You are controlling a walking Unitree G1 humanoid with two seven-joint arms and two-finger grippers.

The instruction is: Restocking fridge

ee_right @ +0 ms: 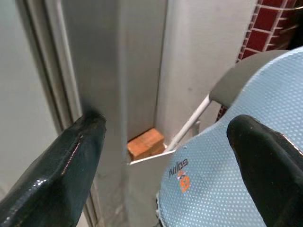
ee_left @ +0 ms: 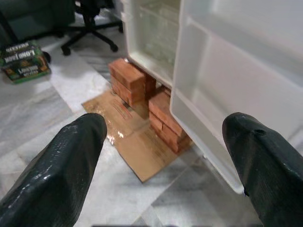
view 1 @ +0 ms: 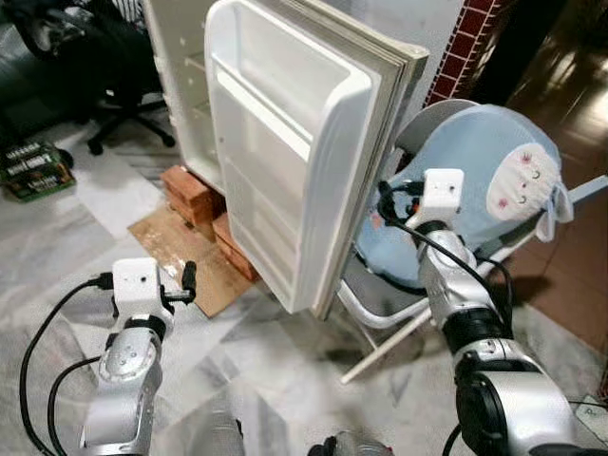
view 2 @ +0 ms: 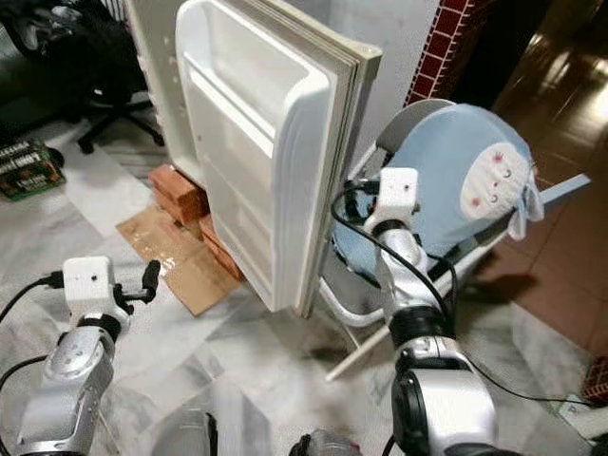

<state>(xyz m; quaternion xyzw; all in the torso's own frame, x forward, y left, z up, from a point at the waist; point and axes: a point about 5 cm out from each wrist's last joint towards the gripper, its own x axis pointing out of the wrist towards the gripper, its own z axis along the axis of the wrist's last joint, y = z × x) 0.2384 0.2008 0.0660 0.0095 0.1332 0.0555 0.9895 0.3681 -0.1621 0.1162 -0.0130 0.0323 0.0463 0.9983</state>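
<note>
Right gripper (ee_right: 165, 156) wide and empty beside the fridge door (view 1: 285, 161); left gripper (ee_left: 163, 156) likewise.

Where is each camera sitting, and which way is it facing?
Left and right eye views: on the head, looking forward and down at the open fridge door, both silver arms showing.
Left wrist view: along the open left claw toward the bricks and cardboard under the fridge.
Right wrist view: along the open right claw at the door's outer edge and the blue chair cushion.
Shared: door and bricks appear in all the views.
</note>
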